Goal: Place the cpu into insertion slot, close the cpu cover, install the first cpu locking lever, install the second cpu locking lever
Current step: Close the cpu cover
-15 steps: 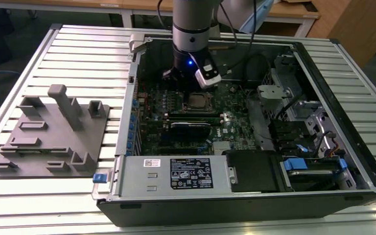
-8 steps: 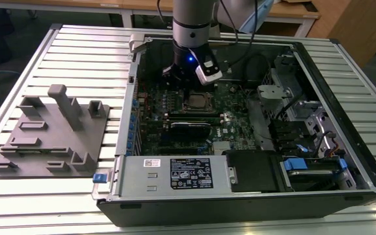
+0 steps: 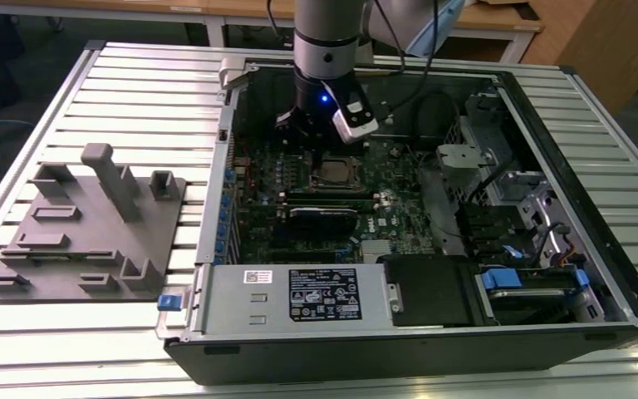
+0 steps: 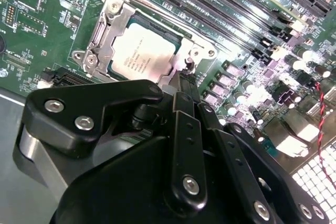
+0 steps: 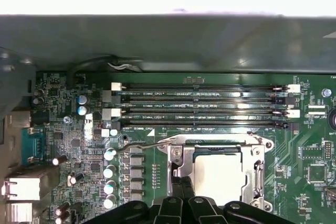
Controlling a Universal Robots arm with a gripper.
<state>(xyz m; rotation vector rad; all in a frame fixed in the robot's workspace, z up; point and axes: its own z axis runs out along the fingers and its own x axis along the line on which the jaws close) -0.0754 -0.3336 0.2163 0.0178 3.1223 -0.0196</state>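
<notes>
Gripper (image 4: 181, 83) fingers pinched together, nothing seen between, tips just beside cover (image 4: 106, 29) edge. Cpu (image 4: 140, 56) seated in slot (image 5: 216, 153), cover down over it. Lever (image 5: 143, 146) angled out beside cover.

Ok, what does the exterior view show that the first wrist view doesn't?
Exterior view: the open computer case, the grey fixture tray on the exterior view's left, the arm. First wrist view: a thin wire lever sticking out beside the cpu cover, a row of capacitors. Both: the cpu framed by the cpu cover, the pincer next to it.
</notes>
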